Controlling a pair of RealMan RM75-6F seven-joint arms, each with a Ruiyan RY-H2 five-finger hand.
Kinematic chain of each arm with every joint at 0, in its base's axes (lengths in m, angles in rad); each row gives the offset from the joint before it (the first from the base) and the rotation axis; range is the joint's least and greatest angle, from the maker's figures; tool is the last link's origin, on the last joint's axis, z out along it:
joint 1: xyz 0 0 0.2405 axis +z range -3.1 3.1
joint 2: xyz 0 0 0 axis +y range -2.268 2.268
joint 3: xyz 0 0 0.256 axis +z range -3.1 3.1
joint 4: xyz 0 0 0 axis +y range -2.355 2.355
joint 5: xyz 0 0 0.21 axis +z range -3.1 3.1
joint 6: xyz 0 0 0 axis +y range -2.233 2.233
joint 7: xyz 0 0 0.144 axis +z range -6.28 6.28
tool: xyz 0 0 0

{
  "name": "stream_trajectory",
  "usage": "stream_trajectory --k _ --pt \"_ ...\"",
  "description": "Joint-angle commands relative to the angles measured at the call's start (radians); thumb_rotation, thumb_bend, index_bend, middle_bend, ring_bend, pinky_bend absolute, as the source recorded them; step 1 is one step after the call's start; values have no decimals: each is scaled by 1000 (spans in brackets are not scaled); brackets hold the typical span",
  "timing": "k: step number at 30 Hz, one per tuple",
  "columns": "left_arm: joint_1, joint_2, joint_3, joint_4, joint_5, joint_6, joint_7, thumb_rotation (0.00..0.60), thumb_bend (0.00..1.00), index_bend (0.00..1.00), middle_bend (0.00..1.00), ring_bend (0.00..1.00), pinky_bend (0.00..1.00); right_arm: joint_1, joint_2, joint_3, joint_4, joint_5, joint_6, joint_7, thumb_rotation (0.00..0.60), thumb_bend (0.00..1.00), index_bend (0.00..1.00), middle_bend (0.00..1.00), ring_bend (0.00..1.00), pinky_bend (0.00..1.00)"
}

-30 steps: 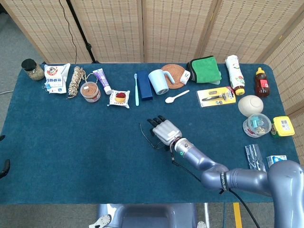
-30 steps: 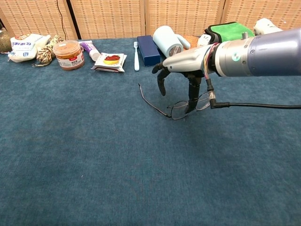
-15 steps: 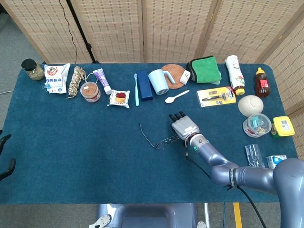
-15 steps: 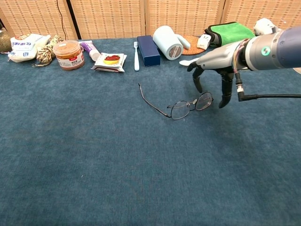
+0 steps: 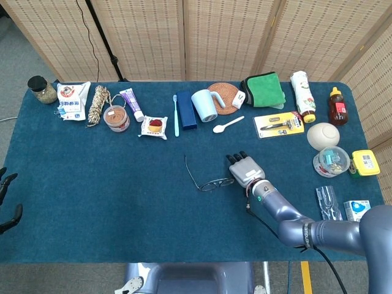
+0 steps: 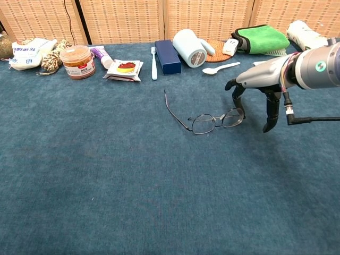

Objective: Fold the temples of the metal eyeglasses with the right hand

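The metal eyeglasses [image 6: 212, 121] [image 5: 214, 182] lie lenses-down on the blue cloth near the table's middle. One thin temple [image 6: 173, 110] sticks out to the left and away from me, unfolded. My right hand [image 6: 260, 85] [image 5: 245, 170] hovers at the right end of the frame, fingers pointing down and spread, holding nothing. One fingertip [image 6: 240, 110] stands right beside the right lens; I cannot tell if it touches. Only dark fingertips of the left hand [image 5: 7, 209] show at the left edge in the head view.
Along the back stand a white mug [image 6: 189, 48], blue case [image 6: 168, 56], toothbrush [image 6: 153, 62], spoon [image 6: 220, 67], green cloth [image 6: 260, 39], snack packet [image 6: 125, 69] and orange-lidded jar [image 6: 77, 61]. Small containers [image 5: 331, 160] sit at the right edge.
My right hand has slid right, from over the glasses to their right end. The glasses shifted slightly right and turned, the open temple's tip swinging right.
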Motion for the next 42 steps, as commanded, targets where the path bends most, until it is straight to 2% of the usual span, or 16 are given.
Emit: stream_trajectory --k 1,14,16,21,24,36,42 --pt "-1 -1 1 0 2 -2 -1 561 454 127 0 0 0 0 15 -12 -34 8 18 -12 600 100 417 0 0 0" --pt "-10 -6 5 0 15 -8 -6 562 455 121 0 0 0 -3 68 -29 -176 44 77 -23 600 101 437 0 0 0" --pt "-8 -4 6 -1 15 -6 -9 559 455 120 0 0 0 -5 69 -19 -177 40 93 -18 600 101 424 0 0 0" --pt "-3 3 7 -2 14 1 -12 561 455 119 0 0 0 -18 59 22 -160 21 140 7 600 100 303 0 0 0" --pt "0 7 8 -3 13 5 -15 561 455 119 0 0 0 -22 52 49 -160 -2 151 23 600 100 269 0 0 0" --pt "12 23 12 2 10 15 -36 560 455 119 0 0 0 9 -21 122 -157 -26 112 44 600 99 261 0 0 0" --pt "18 27 12 11 5 18 -49 560 454 119 0 0 0 32 -77 132 -112 -9 94 37 600 98 266 0 0 0"
